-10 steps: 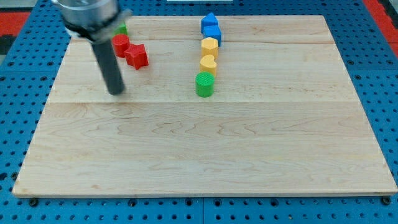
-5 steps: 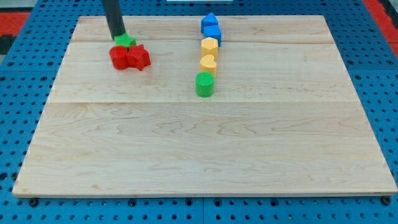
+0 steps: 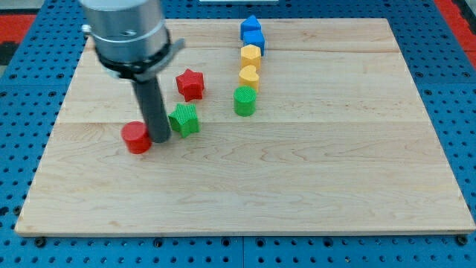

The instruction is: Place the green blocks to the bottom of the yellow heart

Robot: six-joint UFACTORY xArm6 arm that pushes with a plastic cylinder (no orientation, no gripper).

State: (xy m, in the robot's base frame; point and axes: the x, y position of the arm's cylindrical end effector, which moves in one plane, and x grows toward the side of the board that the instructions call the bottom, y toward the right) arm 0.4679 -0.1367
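A yellow heart [image 3: 249,77] lies in the upper middle of the board, with a green cylinder [image 3: 245,100] touching it just below. A second green block, star-shaped [image 3: 184,119], lies to the left of the cylinder. My tip [image 3: 159,138] is on the board right beside that green star's left side, between it and a red cylinder [image 3: 137,138]. The rod and arm head rise toward the view's top left.
A red star [image 3: 190,83] lies above the green star. A yellow hexagon [image 3: 251,55] sits above the heart, and two blue blocks [image 3: 252,34] sit above that near the board's top edge. The wooden board [image 3: 335,164] rests on a blue pegboard.
My tip has swept from the board's top left down toward the middle. The green star and red star have been pushed down and right, the red cylinder down and slightly left, and they have spread apart.
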